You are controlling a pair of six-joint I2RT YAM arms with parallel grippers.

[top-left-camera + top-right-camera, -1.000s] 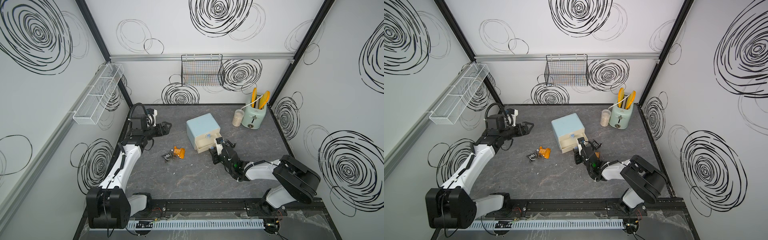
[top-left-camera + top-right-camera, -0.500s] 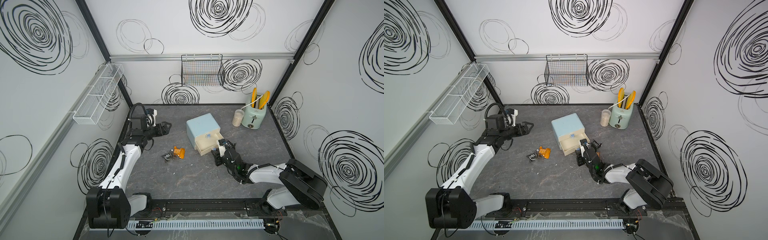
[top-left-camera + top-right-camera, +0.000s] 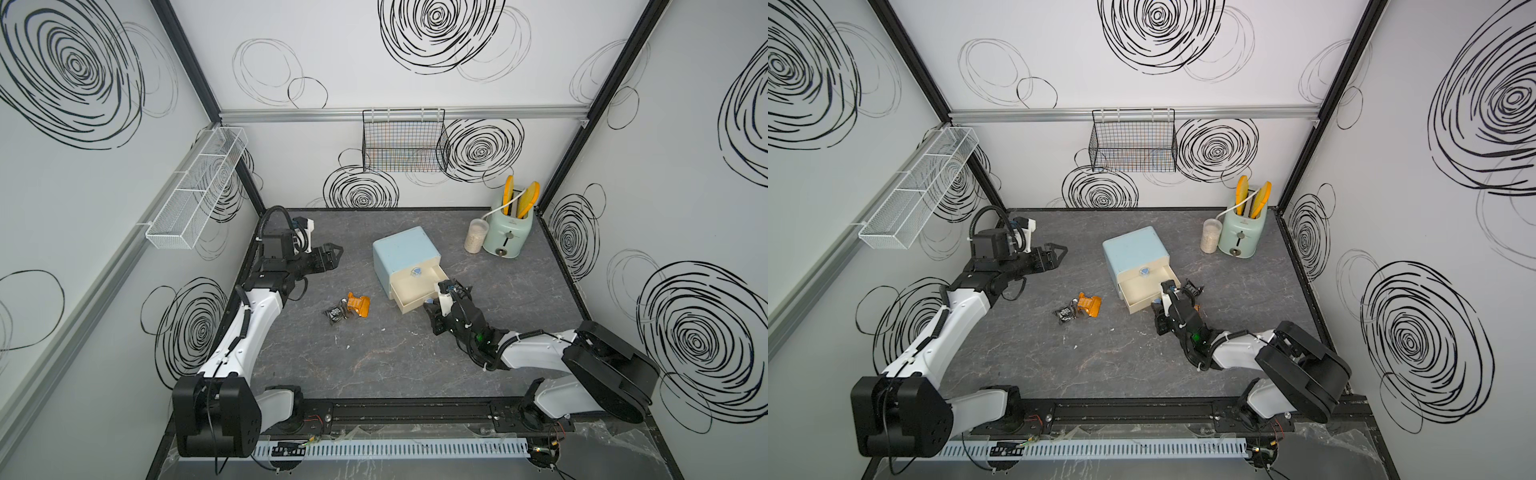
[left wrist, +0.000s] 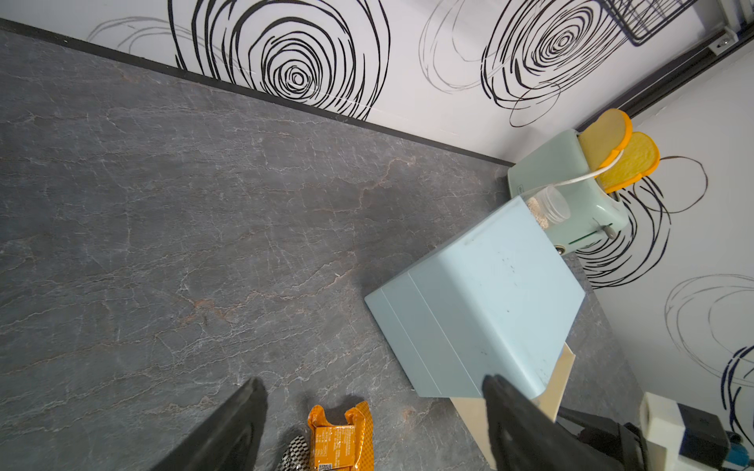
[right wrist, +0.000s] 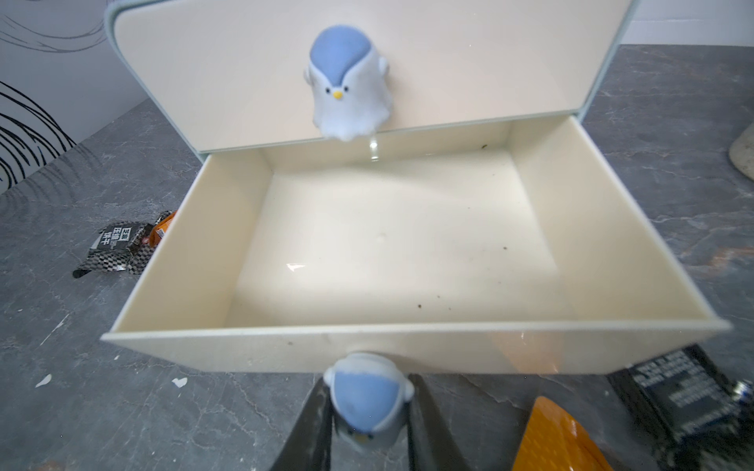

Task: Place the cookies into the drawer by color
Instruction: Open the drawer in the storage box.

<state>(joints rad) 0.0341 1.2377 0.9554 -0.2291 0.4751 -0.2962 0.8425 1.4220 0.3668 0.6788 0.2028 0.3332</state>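
While tight on its knob [image 5: 367, 401], right jaws back, drawer [image 5: 245, 346] farther out; left jaws agape.

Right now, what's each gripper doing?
Left gripper: jaws open, empty.
Right gripper: jaws shut on the knob of the open drawer.

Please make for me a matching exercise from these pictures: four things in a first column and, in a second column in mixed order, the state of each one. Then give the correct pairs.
Column one
1. left end effector
2. right end effector
3. lower drawer
4. toaster

Column two
A. pulled out, no packets inside
B. shut on a penguin-shaped knob
C. has two bread slices standing in it
D. open, holding nothing

Pairs: 1-D, 2-B, 3-A, 4-C
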